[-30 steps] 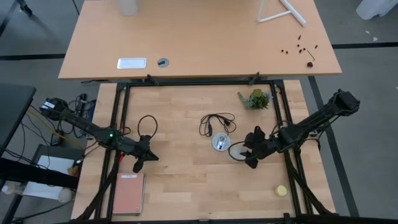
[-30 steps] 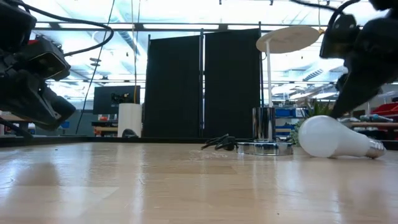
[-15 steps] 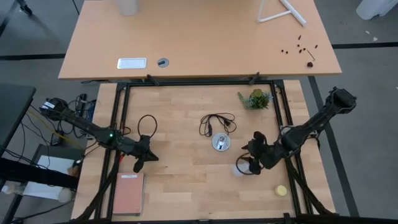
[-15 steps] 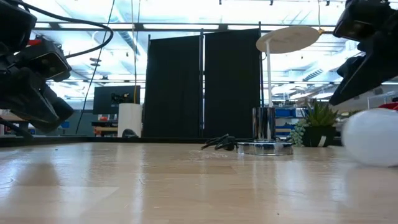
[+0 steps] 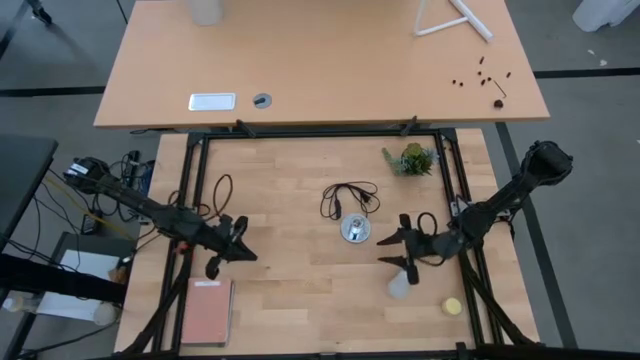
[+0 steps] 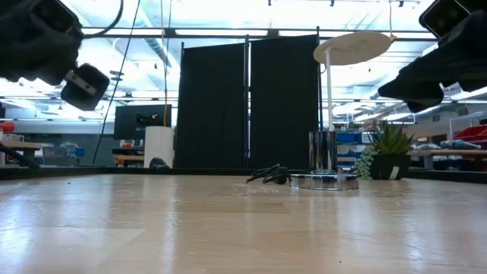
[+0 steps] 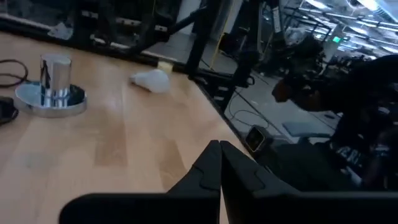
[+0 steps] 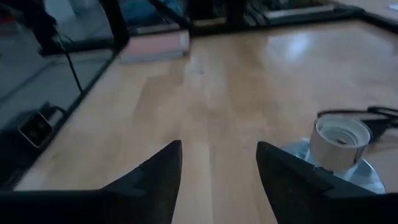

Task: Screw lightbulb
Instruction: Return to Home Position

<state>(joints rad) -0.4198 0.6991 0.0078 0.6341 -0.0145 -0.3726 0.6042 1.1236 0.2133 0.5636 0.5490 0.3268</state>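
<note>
High view: my right hand (image 5: 393,250) has let go, fingers spread, and the bulb (image 5: 399,285) now lies loose, so the lamp (image 5: 354,230) stands empty. Left hand (image 7: 221,149) waits closed.

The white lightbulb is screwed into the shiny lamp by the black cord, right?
Not quite. The lightbulb isn't screwed in; it lies on the table, apart from the shiny lamp by the black cord. The high view shows this, and the right wrist view shows the lamp's socket empty.
</note>
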